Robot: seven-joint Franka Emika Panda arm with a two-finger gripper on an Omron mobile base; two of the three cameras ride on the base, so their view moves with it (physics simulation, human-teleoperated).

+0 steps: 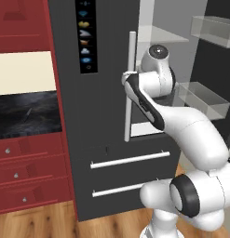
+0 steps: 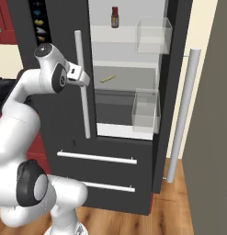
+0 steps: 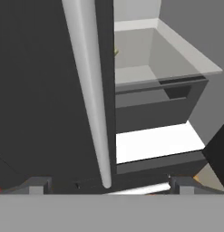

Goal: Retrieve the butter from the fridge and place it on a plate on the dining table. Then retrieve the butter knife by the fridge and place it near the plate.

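From the left base view the fridge (image 1: 107,139) stands open, from the right the butter (image 2: 107,79) lies on its middle shelf, and in the hand view the gripper (image 3: 106,185), jaws spread empty, should clear the handle (image 3: 90,90) before reaching in.

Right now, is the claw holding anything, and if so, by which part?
Nothing is held. The claw is open, its tips standing short of the fridge's closed-door handle without gripping it. The butter lies on a fridge shelf.
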